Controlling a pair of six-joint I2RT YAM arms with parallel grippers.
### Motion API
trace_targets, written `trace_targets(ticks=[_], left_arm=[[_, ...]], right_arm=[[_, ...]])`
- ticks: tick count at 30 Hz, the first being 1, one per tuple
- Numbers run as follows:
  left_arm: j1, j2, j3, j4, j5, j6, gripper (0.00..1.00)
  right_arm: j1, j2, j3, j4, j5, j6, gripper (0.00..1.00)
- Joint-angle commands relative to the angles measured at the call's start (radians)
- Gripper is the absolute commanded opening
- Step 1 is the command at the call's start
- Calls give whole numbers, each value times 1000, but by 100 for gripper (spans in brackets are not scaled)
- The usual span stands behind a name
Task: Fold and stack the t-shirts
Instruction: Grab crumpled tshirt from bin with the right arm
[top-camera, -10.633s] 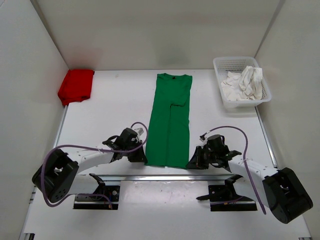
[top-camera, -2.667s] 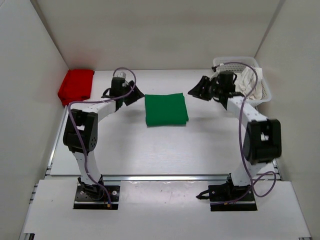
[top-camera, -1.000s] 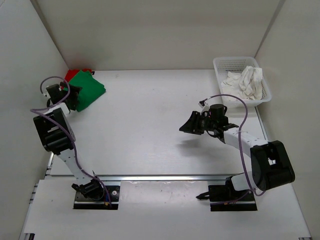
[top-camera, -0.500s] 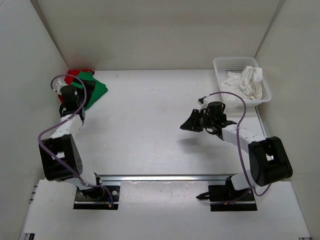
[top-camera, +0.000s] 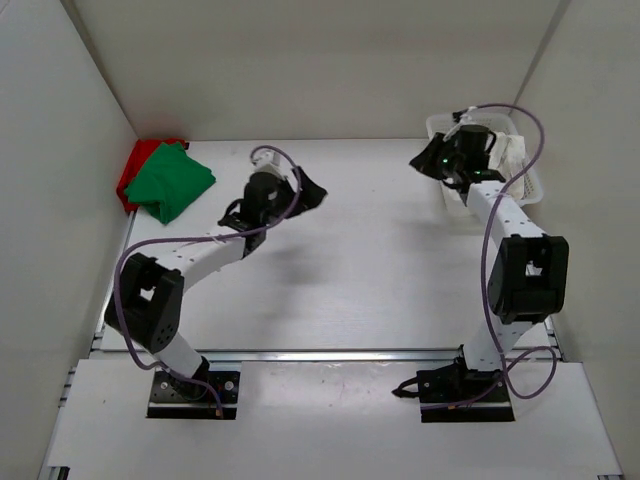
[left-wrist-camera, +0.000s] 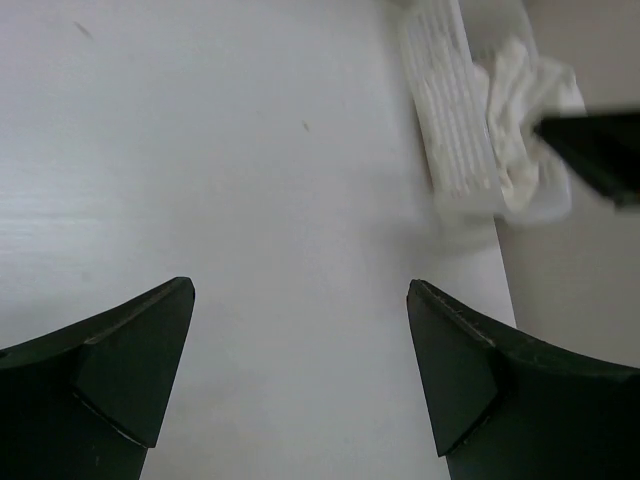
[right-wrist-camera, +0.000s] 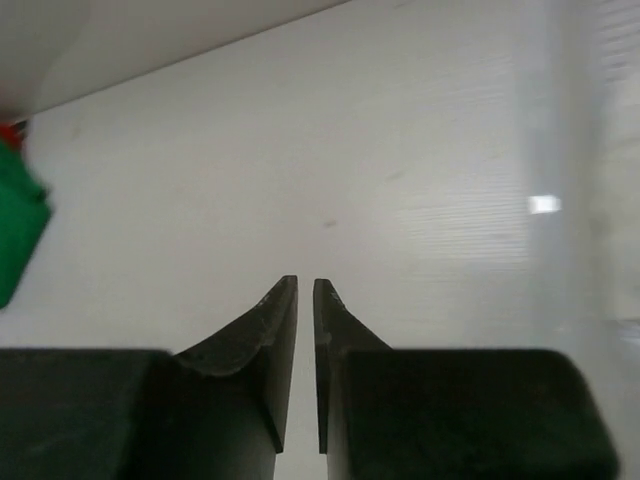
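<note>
The folded green t-shirt (top-camera: 167, 182) lies on the red t-shirt (top-camera: 133, 165) in the back left corner; the right wrist view catches both, green (right-wrist-camera: 18, 235) and red (right-wrist-camera: 8, 130), at its left edge. The white t-shirt (top-camera: 513, 157) sits crumpled in the mesh basket (top-camera: 468, 121), also seen as white t-shirt (left-wrist-camera: 520, 120) in the left wrist view. My left gripper (top-camera: 312, 193) (left-wrist-camera: 298, 287) hangs wide open and empty over the table's back middle. My right gripper (top-camera: 422, 160) (right-wrist-camera: 305, 282) hovers at the basket's left side, jaws barely parted, nothing between them.
The basket (left-wrist-camera: 450, 110) stands at the back right against the side wall. White walls close in the table on three sides. The right arm's dark tip (left-wrist-camera: 595, 150) shows beside the basket in the left wrist view.
The left arm swung from the stack at the back left toward the table's middle. The right arm rose from mid-table to the basket, and its jaws opened slightly.
</note>
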Motion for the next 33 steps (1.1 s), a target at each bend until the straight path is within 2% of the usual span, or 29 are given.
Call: trace_targets(ticks=[1, 4, 5, 7, 10, 14, 18, 19, 20, 22, 26, 33], left_arm=[[-83, 6, -10, -30, 81, 31, 99], [-157, 22, -71, -36, 138, 32, 99], [-174, 23, -100, -38, 152, 35, 99], [-223, 23, -150, -26, 184, 30, 99], [-249, 17, -217, -1, 250, 21, 98], [-246, -29, -321, 52, 285, -3, 99], [-229, -55, -349, 33, 276, 24, 98], [-231, -63, -348, 24, 264, 26, 99], [-228, -66, -345, 22, 258, 38, 99], [-226, -70, -338, 11, 258, 40, 99], [-220, -48, -331, 28, 288, 21, 99], [-202, -83, -305, 19, 319, 12, 99]], right_arm=[[-111, 62, 119, -159, 181, -115, 12], [-202, 140, 242, -265, 345, -202, 35], [-211, 169, 282, -280, 383, -213, 39], [-259, 223, 340, -311, 427, -229, 56], [-308, 367, 501, -398, 419, -258, 65], [-325, 583, 801, -553, 447, -298, 65], [-325, 743, 1024, -626, 457, -310, 61], [-325, 749, 1041, -620, 438, -304, 55], [-329, 754, 1041, -609, 416, -301, 39], [-323, 734, 1044, -604, 425, -278, 19], [-277, 659, 1038, -598, 477, -311, 0], [-262, 486, 1168, -685, 370, -288, 0]])
